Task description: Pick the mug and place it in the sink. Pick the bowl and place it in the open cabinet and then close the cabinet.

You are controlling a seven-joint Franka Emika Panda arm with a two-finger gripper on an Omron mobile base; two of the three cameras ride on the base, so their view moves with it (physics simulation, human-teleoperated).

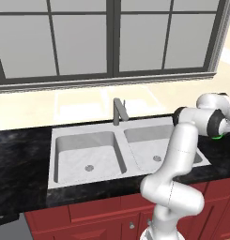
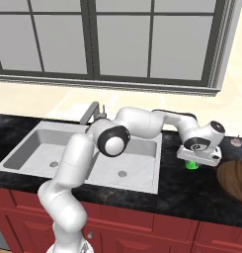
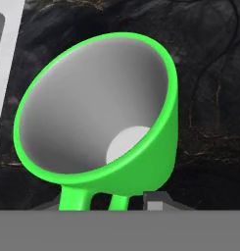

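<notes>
On the dark surface (image 2: 181,190), right of the sink:
end effector (image 2: 195,162): lowered over the mug, pointing down; fingers hidden behind the hand, so can't tell if it's gripping or how wide the jaws stand.
mug (image 3: 99,120): bright green, pale inside, upright on the surface under the end effector, handle toward the bottom of the hand view.
bowl (image 2: 235,180): dark brown wood, on the surface near the mug's right, partly cut by the frame edge.
sink (image 1: 88,157): light grey double basin, both basins bare, just left of the mug.
faucet (image 1: 118,111): squared grey, behind the divider.
window (image 1: 107,37): dark frame, behind the sink.
</notes>
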